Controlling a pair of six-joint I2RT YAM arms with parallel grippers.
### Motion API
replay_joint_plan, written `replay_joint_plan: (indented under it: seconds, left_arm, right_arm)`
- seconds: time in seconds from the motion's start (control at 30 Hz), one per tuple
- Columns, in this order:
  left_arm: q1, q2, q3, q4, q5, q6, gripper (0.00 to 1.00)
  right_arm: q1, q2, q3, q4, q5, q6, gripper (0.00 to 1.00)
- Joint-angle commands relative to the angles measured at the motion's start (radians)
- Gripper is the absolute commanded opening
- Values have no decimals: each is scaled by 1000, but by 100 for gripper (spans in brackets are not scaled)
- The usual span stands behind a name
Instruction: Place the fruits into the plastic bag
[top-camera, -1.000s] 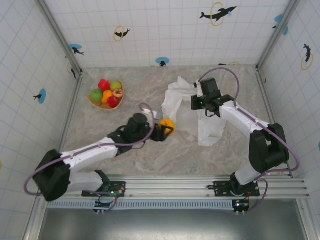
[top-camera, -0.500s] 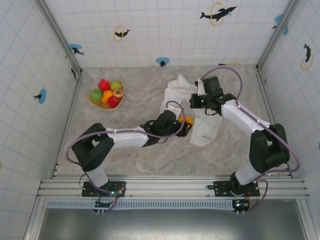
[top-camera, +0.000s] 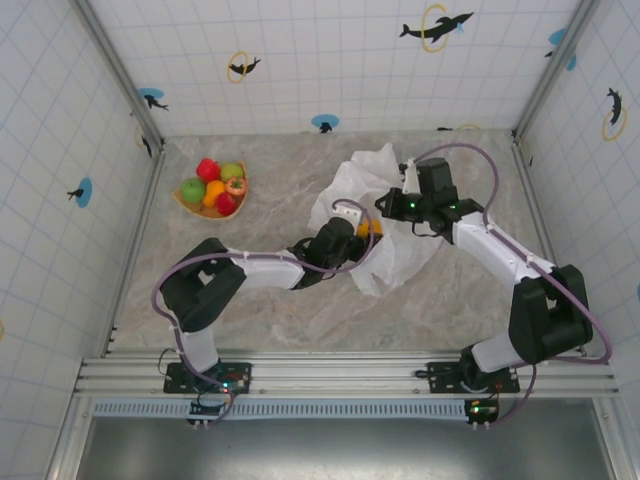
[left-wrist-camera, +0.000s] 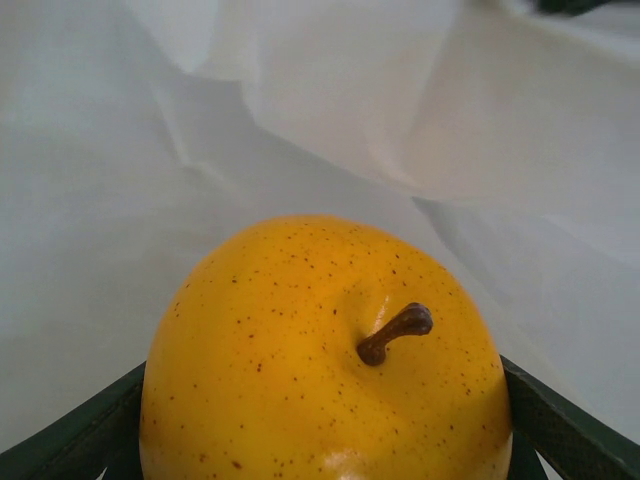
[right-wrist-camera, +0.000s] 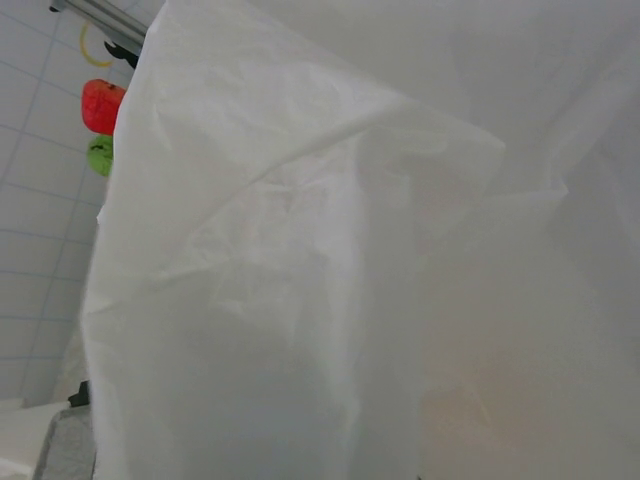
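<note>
My left gripper (top-camera: 366, 234) is shut on a yellow speckled fruit (top-camera: 372, 228) with a brown stem, and holds it at the mouth of the plastic bag (top-camera: 392, 258). In the left wrist view the yellow fruit (left-wrist-camera: 320, 360) sits between dark green fingers (left-wrist-camera: 80, 440), with white bag (left-wrist-camera: 300, 120) folds all around it. My right gripper (top-camera: 385, 205) is shut on the bag's upper edge and holds it raised just beyond the fruit. The bag (right-wrist-camera: 300, 250) hangs right in front of the right wrist camera. The other fruits (top-camera: 213, 186), red, green and orange, lie in the tray at the back left.
The orange-tan tray (top-camera: 189, 208) sits near the left wall. A red fruit (right-wrist-camera: 100, 105) and a green one (right-wrist-camera: 98, 155) show past the bag's edge in the right wrist view. Tiled walls enclose the marble table (top-camera: 450, 300) on three sides.
My left arm has stretched right and carried the yellow fruit from the open table into the bag's mouth. My right gripper has kept hold of the bag's edge.
</note>
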Motion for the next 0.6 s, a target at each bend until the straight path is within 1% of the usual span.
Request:
replay_joint_plan:
  seconds: [0.0, 0.13, 0.17, 0.27, 0.37, 0.57]
  left_arm:
    - [-5, 28, 52, 53, -8, 34, 65]
    - [27, 55, 62, 101, -40, 17, 65]
    - [40, 60, 57, 123, -40, 4, 65]
    - [72, 89, 55, 185, -15, -17, 65]
    - [76, 128, 78, 214, -13, -2, 65]
    - [78, 191, 97, 322, 4, -11, 66]
  right_arm:
    - [-10, -45, -47, 117, -77, 113, 0]
    - [-10, -77, -123, 227, -130, 235, 0]
    - [-10, -87, -140, 280, -138, 260, 0]
    - [-8, -116, -176, 337, -143, 312, 0]
    - [-9, -126, -186, 362, -156, 347, 0]
    - [-7, -128, -220, 483, -203, 453, 0]
